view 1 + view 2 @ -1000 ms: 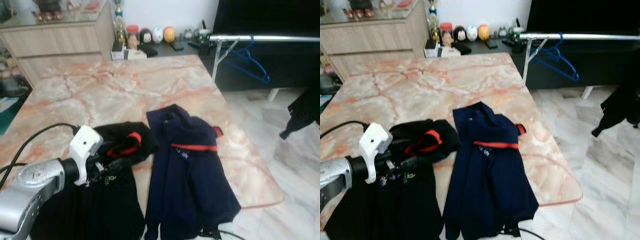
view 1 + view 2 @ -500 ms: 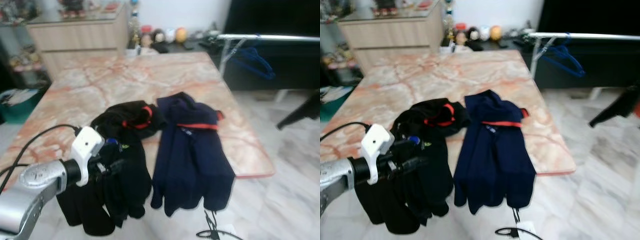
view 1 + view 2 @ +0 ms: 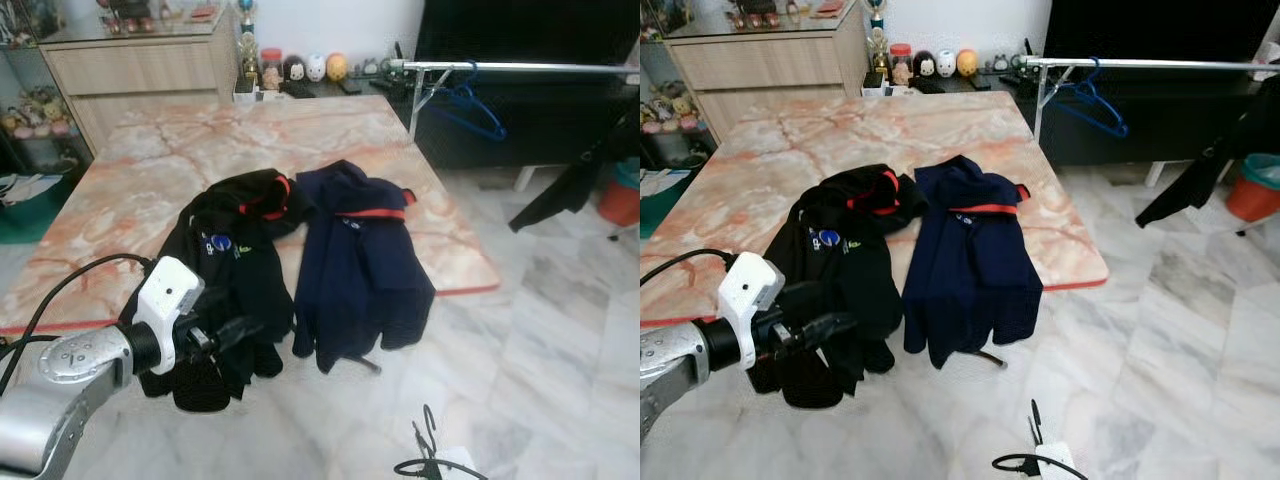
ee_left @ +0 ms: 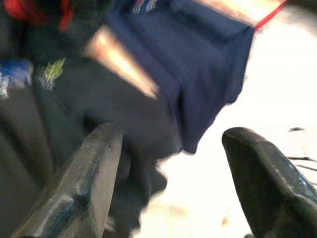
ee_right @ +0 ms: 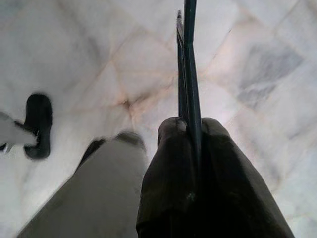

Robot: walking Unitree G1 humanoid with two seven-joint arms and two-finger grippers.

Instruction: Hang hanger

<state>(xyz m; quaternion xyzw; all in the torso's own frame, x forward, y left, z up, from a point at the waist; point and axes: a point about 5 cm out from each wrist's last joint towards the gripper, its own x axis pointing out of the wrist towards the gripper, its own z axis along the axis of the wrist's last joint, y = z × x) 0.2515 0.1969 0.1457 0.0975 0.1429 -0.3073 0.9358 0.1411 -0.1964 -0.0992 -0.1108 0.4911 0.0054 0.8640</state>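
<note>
My right gripper is pinched tight on a thin dark hanger, down over the floor; my left gripper hangs agape and empty by the black top. The rail sits at two o'clock, so I'd approach square and hook beside the blue hanger.

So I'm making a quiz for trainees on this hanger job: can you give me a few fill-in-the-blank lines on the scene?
1. The hanger on the metal rail is ____ in colour.
2. The navy garment lies on the ____ side of the black garment, by the robot's sides.
3. The right gripper is shut on a thin dark ____.
4. The left gripper has its fingers ____.

Missing words: blue; right; bar; open
</note>
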